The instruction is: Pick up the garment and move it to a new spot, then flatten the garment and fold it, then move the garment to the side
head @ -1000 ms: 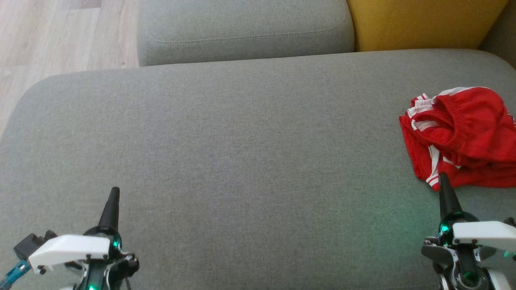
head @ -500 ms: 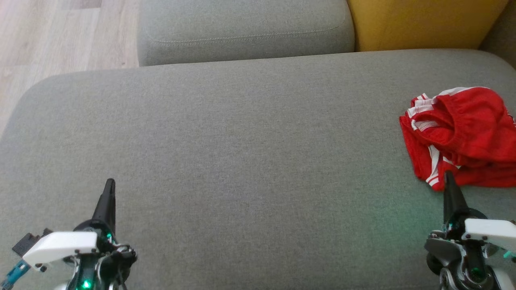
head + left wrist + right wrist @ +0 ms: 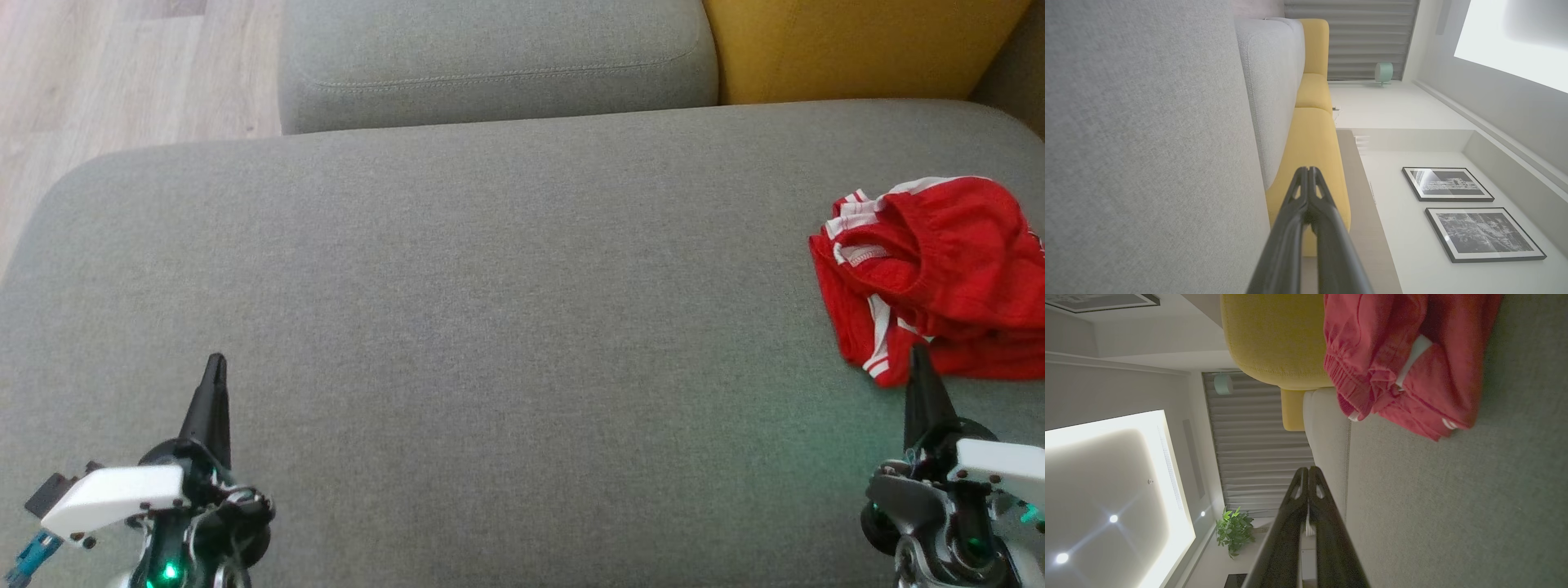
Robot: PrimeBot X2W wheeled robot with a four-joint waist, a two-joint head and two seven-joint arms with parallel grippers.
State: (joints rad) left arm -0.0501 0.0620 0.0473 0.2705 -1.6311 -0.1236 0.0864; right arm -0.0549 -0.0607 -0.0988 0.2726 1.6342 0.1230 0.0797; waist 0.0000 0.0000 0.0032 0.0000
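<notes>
The garment [image 3: 939, 273] is a crumpled pair of red shorts with white stripes, lying at the right edge of the grey sofa seat [image 3: 506, 327]. My right gripper [image 3: 920, 353] is shut and empty, its tip at the garment's near hem. In the right wrist view the garment [image 3: 1404, 363] lies ahead and to the upper right of the shut right gripper [image 3: 1308, 469]. At the lower left my left gripper [image 3: 216, 361] hovers over bare seat, shut with nothing in it. Its fingers [image 3: 1308, 169] meet at the tips in the left wrist view.
A grey back cushion [image 3: 498, 61] and a yellow cushion [image 3: 857, 45] stand behind the seat. Wooden floor [image 3: 106, 73] shows at the far left. The seat stretches wide between the two grippers.
Both grippers have moved a little: the left one forward and leftward, the right one slightly rightward along the garment's near hem. The garment has not moved.
</notes>
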